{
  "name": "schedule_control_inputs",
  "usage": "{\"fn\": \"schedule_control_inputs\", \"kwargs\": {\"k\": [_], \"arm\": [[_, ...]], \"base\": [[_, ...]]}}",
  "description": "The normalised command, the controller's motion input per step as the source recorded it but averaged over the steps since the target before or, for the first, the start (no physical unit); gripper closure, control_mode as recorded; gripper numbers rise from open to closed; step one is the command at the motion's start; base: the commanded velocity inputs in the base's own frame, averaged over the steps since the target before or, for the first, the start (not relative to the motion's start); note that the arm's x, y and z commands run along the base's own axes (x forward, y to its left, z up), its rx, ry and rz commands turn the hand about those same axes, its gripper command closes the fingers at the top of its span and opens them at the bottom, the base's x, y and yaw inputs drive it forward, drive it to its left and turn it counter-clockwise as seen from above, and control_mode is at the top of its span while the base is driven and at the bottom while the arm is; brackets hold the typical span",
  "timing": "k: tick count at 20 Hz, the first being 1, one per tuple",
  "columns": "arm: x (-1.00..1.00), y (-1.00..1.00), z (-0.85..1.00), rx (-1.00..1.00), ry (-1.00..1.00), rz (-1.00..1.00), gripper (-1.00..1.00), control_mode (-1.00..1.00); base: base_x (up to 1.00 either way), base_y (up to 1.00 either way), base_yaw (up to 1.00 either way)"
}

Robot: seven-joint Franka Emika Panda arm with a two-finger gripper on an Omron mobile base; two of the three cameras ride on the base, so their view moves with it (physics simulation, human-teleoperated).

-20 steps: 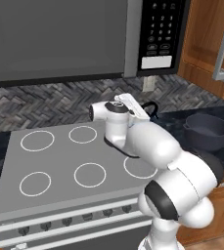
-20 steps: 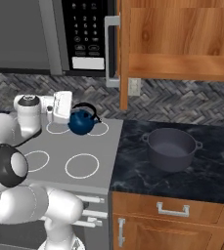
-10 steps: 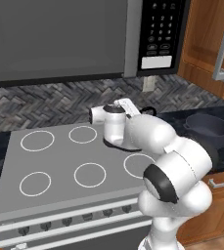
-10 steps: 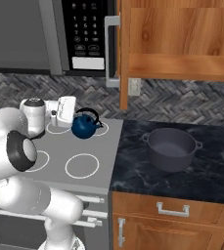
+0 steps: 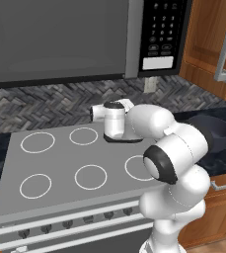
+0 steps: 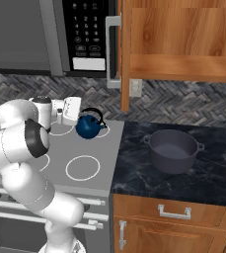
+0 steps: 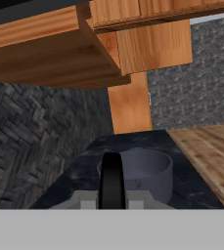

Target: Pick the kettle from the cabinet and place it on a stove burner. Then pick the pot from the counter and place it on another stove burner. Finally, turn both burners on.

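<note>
One kettle, gripped seemingly over cooktop; one pot.

You had a flat grey cooktop marked with thin white burner rings, and the dark-blue kettle sat at its back right corner. Just beside it ran the black marble-look counter, where the wide dark-grey pot stood, well apart from the kettle.
</note>
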Motion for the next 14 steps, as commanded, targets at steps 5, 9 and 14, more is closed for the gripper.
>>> {"fn": "schedule_control_inputs", "kwargs": {"k": [5,9,14], "arm": [[0.34,0.0,-0.28,0.0,0.0,-0.04,1.0,-1.0],[0.29,0.04,-0.47,0.0,0.0,-0.01,1.0,-1.0],[0.31,0.14,-0.46,0.0,0.0,0.0,1.0,-1.0]], "base": [[0.0,0.0,0.0],[0.0,0.0,0.0],[0.0,0.0,0.0]]}}
